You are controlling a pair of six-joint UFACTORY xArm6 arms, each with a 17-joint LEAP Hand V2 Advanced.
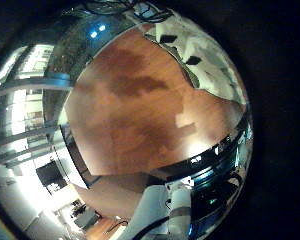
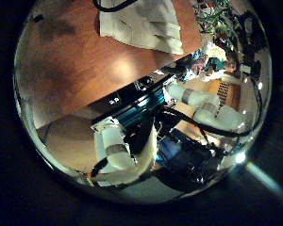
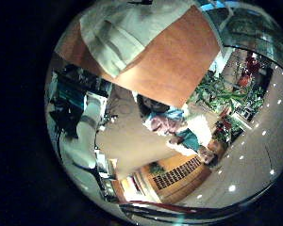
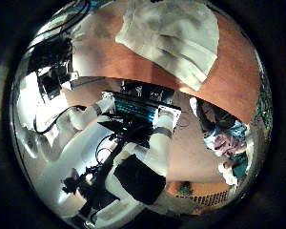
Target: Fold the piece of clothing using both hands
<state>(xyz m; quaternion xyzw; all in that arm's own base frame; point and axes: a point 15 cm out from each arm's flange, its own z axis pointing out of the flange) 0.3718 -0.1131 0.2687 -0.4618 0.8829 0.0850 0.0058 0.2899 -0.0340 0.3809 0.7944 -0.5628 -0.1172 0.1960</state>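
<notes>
White arm links (image 4: pixel 105 205) and black fittings closest to lens in right thumb side palm view, filling lower half. Beyond them, wooden table (image 4: pixel 238 72) with white garment (image 4: pixel 172 36) lying flat on it, already doubled over at least once by the look of layered edges, hem creases visible. Same garment (image 3: pixel 132 33) in right little finger side view, spread on table (image 3: pixel 184 61), not touched by anything. Left thumb side view: garment (image 2: pixel 141 24) resting on table (image 2: pixel 75 66) well apart from that palm, arm parts (image 2: pixel 118 146) below table edge. Left little finger side view: mostly bare tabletop (image 1: pixel 140 110), with broad stretch of pale cloth (image 1: pixel 185 120) near edge. No fingers clearly shown in any view, so openness of left hand and right hand: cannot tell; nothing seen in either hand's hold. Both palms seemingly raised well clear of cloth. Judged progress: partly folded, possibly near finished; remaining folds or final tidy unclear from these views.
</notes>
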